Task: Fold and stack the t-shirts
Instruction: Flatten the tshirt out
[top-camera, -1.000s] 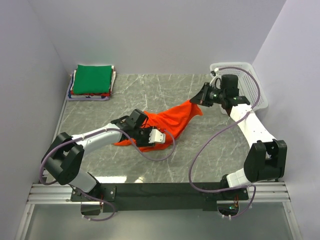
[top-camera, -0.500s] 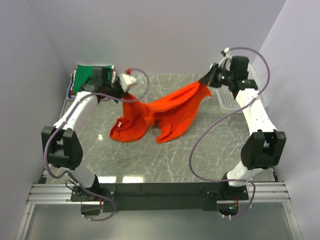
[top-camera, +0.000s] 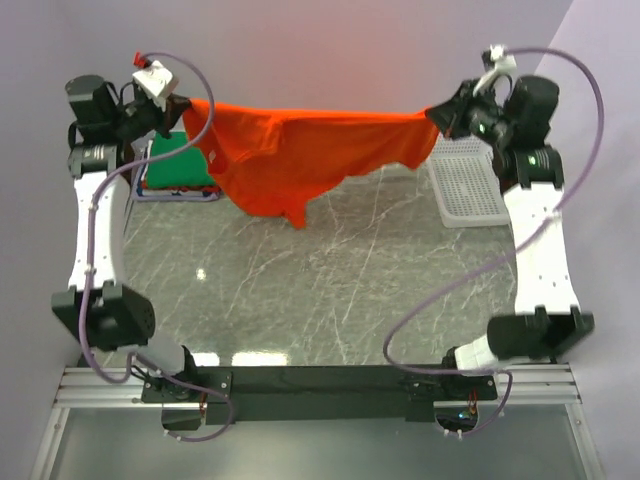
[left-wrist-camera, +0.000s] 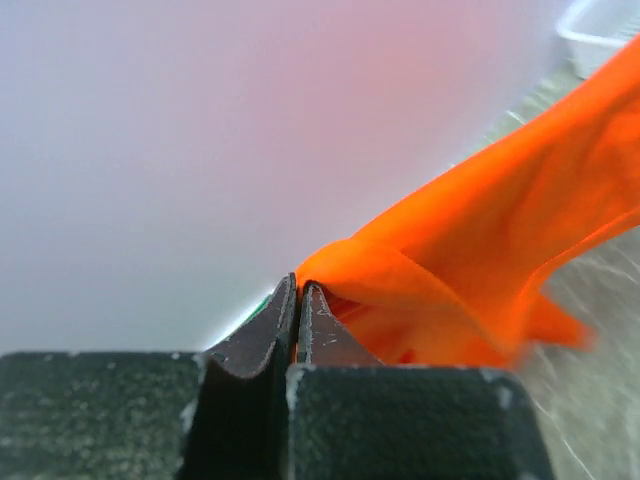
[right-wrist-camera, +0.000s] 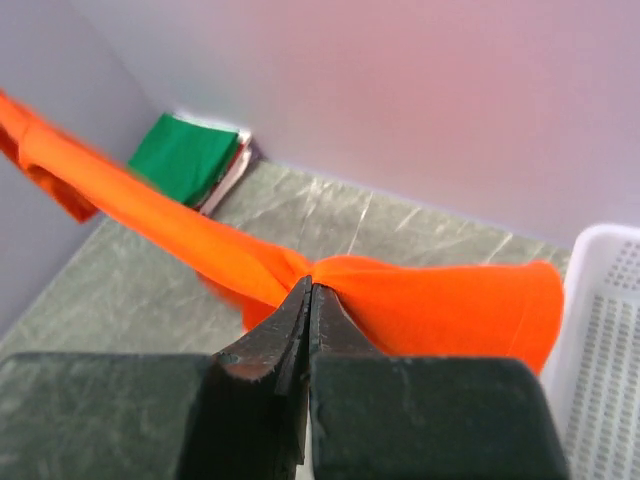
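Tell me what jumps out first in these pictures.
An orange shirt hangs stretched in midair between the left gripper and the right gripper, each shut on one end. A folded green shirt lies at far left; a white basket stands far right.

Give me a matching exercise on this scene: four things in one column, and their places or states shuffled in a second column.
Column one:
1. orange t-shirt
2. green t-shirt
3. white lattice basket
4. left claw

Column two:
A. lying folded at the far left
B. shut on orange cloth
C. hanging spread in the air
D. standing at the far right

Pairs: 1-C, 2-A, 3-D, 4-B
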